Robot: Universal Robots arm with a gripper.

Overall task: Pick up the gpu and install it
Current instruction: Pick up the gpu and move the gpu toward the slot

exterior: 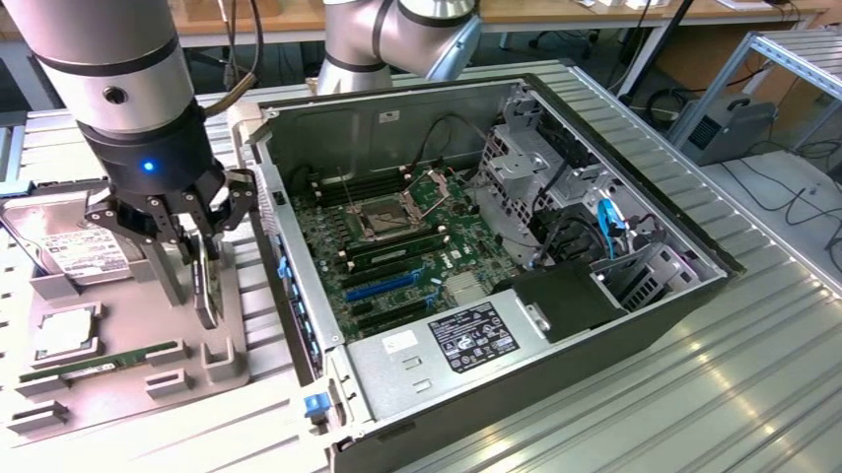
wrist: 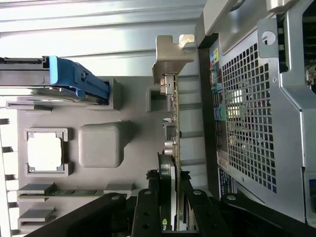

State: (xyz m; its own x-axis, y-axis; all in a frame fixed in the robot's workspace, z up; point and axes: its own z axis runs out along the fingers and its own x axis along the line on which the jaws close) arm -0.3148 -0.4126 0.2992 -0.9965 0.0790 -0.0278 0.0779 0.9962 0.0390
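Claw (exterior: 188, 281) (wrist: 172, 198) was pinching the gpu (exterior: 205, 296) (wrist: 174, 123), a thin flat card with a black face, a brownish board and a silver metal bracket (wrist: 170, 54) at one end. From the wrist view I saw one finger on each side of the card, closed against it near the end away from the bracket.

The card stood on edge over the grey plastic parts tray (exterior: 224, 370) (wrist: 133, 128), at the tray's right side in the exterior view, just beside the open black-and-silver PC case (exterior: 593, 365). I couldn't tell whether its lower edge was seated in the tray's holder or just clear of it. It wasn't in the case yet.

The grey-and-silver arm (exterior: 118, 89) came straight down over the tray at the exterior view's left.

On the same tray:
- a boxy silver hard drive with a white label (exterior: 66, 246) at the far left
- a square silver processor chip (exterior: 63, 335) (wrist: 45, 152) in a pocket nearer the camera
- a narrow green RAM stick (exterior: 103, 362) (wrist: 74, 192) nearest the camera

The hard drive sat close beside the claw, the other two well apart from it.

The case lay on its side with the panel off and its green motherboard (exterior: 394, 246) exposed. The black and blue slots at the board's near-left corner were closest to the tray. Tray and case both rested on the ribbed aluminium counter (exterior: 684, 414).
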